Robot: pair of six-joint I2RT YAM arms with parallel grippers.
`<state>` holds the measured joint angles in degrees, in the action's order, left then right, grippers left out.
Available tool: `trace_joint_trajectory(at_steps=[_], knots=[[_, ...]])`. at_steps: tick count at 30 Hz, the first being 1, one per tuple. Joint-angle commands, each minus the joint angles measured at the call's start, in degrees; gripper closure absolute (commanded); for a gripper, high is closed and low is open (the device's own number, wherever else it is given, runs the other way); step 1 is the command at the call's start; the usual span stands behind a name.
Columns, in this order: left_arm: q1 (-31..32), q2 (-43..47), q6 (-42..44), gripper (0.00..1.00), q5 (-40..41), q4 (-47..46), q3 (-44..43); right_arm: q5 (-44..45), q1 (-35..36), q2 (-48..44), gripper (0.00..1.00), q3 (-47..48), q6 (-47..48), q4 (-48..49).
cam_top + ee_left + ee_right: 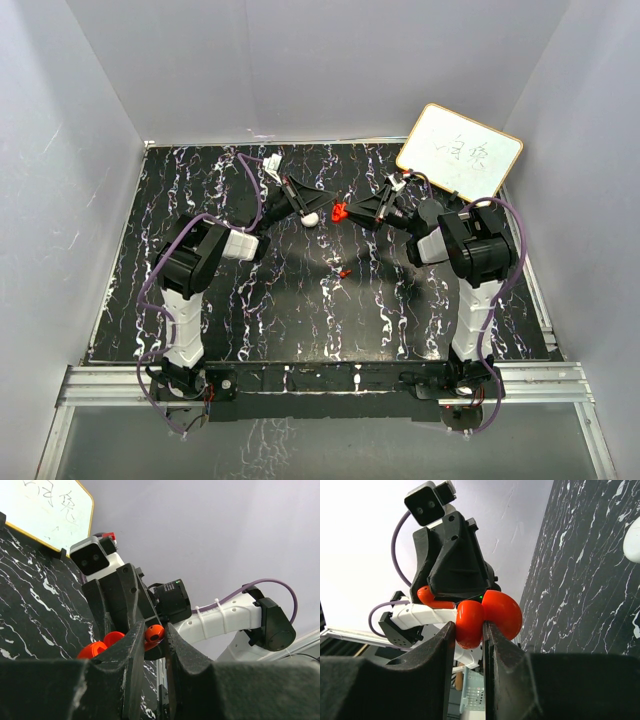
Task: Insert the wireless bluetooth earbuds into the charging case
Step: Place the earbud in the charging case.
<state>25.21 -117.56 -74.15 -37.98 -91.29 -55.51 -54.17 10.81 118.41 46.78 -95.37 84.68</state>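
Note:
My right gripper (469, 626) is shut on the charging case (470, 622), a glossy red puck whose hinged lid (504, 611) stands open. It holds the case (340, 211) in the air above the back middle of the table. Facing it, my left gripper (155, 630) is shut on one red earbud (154, 633), close to the open case (95, 649). From the right wrist view that earbud (432, 599) shows as a curved red piece in the opposite jaws. A second earbud (343, 271) lies on the table between the arms.
A small white rounded object (312, 218) lies on the black marbled table (250, 310) below the left gripper (322, 207). A whiteboard with writing (460, 150) leans at the back right corner. Grey walls enclose the table on three sides.

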Motion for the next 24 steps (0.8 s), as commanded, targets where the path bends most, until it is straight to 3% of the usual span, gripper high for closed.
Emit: trace_joint_trajectory(at_steps=[1,24], knots=[[-0.38,2.76,0.28,1.0,-0.35,-11.02,0.55,0.28,0.5,-3.66,1.0,-0.5,4.6,19.45],[-0.35,3.6,1.33,1.0,-0.31,-11.12,2.85,0.27,0.79,-5.72,1.0,-0.64,5.02,19.43]])
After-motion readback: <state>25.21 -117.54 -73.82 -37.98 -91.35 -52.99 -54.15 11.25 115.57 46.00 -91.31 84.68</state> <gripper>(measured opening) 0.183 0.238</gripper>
